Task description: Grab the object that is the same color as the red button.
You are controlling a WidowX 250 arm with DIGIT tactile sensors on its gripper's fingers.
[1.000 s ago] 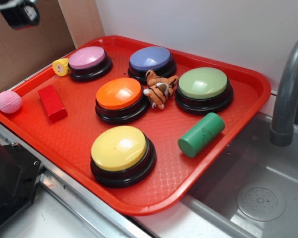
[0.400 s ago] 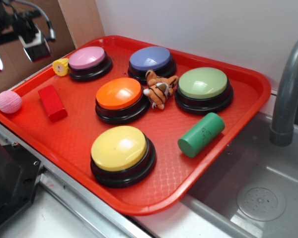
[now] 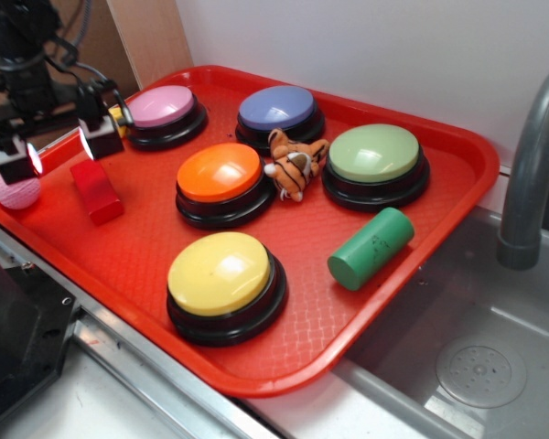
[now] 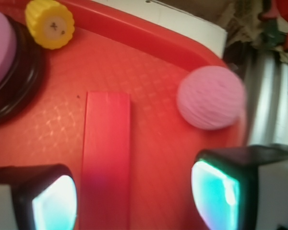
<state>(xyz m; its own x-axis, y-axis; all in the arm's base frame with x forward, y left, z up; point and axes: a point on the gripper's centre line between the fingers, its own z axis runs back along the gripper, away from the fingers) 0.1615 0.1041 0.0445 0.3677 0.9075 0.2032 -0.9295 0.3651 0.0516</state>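
Red tray [image 3: 127,262] is filling the scene beside a grey sink [image 3: 494,347]; at its 9 o'clock edge the gripper [image 3: 59,146] is hovering with fingers [image 4: 53,199] spread wide; the pink ball [image 4: 211,97] is sitting under it; the red block [image 4: 105,158] is lying untouched between the fingers, at 8 o'clock from the pink button [image 3: 161,106]

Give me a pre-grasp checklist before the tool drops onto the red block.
1. Tool open: ok, fingers spread wide.
2. Red block between the fingers: ok in the wrist view, though nearer the left one.
3. Fingers straddle the block's narrow width: ok.
4. Pink ball out of the closing path: ok, beyond the right finger, apart from the block.
5. Yellow spool clear: ok, far ahead.
6. Height above the tray: cannot tell.
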